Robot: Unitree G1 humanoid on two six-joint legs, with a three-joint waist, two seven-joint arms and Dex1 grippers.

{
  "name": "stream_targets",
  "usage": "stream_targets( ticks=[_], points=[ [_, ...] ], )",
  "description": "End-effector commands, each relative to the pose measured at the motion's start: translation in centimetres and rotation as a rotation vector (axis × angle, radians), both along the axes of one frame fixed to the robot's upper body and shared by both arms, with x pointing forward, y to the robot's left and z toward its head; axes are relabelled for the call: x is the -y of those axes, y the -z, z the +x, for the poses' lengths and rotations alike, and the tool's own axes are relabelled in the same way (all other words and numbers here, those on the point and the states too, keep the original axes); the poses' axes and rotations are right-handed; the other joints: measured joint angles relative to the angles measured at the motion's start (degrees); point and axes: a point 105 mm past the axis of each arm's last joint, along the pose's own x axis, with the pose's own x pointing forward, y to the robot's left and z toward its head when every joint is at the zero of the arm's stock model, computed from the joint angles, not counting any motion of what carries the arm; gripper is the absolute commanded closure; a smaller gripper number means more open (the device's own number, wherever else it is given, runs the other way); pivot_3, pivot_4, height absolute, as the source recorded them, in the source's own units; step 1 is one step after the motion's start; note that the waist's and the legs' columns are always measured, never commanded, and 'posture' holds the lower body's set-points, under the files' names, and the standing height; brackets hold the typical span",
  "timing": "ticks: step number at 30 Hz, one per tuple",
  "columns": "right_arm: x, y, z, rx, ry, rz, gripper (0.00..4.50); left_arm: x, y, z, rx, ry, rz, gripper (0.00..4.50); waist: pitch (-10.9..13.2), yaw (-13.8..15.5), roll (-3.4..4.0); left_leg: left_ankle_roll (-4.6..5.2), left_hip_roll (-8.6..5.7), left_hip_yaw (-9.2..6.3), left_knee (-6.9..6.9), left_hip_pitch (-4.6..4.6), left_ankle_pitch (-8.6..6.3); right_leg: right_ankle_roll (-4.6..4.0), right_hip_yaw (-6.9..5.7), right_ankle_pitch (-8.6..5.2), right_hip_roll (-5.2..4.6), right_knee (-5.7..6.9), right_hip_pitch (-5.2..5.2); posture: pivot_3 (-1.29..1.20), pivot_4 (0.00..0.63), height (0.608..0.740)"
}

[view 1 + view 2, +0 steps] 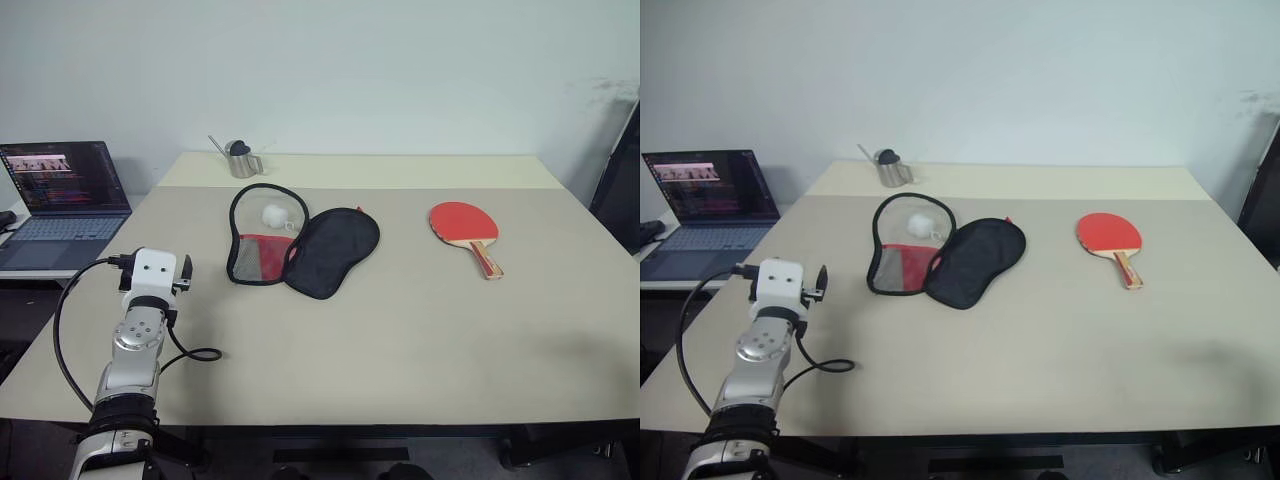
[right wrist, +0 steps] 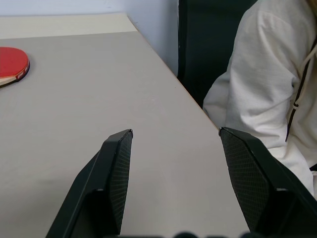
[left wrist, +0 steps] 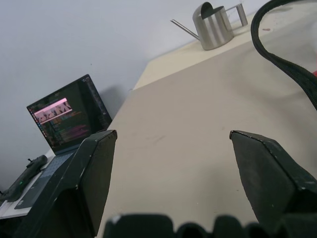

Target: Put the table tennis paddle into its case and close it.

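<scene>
The left gripper (image 3: 171,163) is held with its fingers spread wide and nothing between them, above the tabletop (image 1: 400,330) near its left edge. The right gripper (image 2: 173,173) is also parted and empty, seen over the tabletop's right edge, where a person in a white hooded top (image 2: 270,79) sits just beyond. The case (image 1: 300,248) is laid unzipped and folded open toward the far left of the tabletop, its black half spread beside its red, mesh-lined half. The table tennis paddle (image 1: 466,226) is placed red face up toward the far right, well apart from the case, its handle pointed toward the near edge. A metal watering can (image 1: 240,158) is seen at the far edge, and a laptop (image 1: 66,195) beside the table's left edge.
</scene>
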Motion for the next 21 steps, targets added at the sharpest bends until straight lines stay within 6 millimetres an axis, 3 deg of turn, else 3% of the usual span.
stream_targets(
  ticks=[1,4,9,18,21],
  points=[
    [-0.2,-2.2,-0.1,0.022,-0.022,-0.063,1.48,0.7,-0.3,0.4,0.022,0.022,0.002,0.51,0.0,0.0,0.00,0.00,0.00,0.00,0.00,0.00,0.00,0.00,0.00,0.00,0.00,0.00,0.00,0.00,0.150,0.740],
    [-0.7,-2.6,-0.2,0.036,-0.023,-0.059,1.48,1.0,0.0,0.9,0.022,0.027,-0.034,0.51,0.0,0.0,0.04,0.00,-0.02,0.01,0.01,0.00,0.00,0.00,0.01,0.00,-0.02,0.00,0.01,0.00,0.150,0.740],
    [-3.7,-3.5,1.5,0.058,-0.140,-0.056,1.48,3.2,-1.0,2.2,0.049,0.174,-0.066,0.51,0.0,0.0,-0.02,0.00,-0.01,-0.04,0.02,0.00,0.00,0.01,-0.04,0.00,0.01,0.02,0.00,0.00,0.150,0.740],
    [-16.2,-3.8,7.3,0.076,-0.588,0.002,1.48,4.4,-3.7,3.6,0.093,0.371,-0.154,0.51,0.0,-0.4,-0.05,0.00,0.00,-0.05,0.01,-0.03,0.00,0.03,-0.06,0.02,0.04,-0.01,-0.01,0.00,0.150,0.740],
    [-20.5,-4.4,8.4,0.084,-0.741,0.015,1.48,7.7,-3.6,4.1,0.048,0.560,-0.158,0.51,0.0,-0.4,-0.07,0.00,0.00,-0.08,0.00,-0.10,0.00,0.04,-0.08,0.02,0.05,-0.01,-0.04,0.00,0.150,0.740]
  ],
)
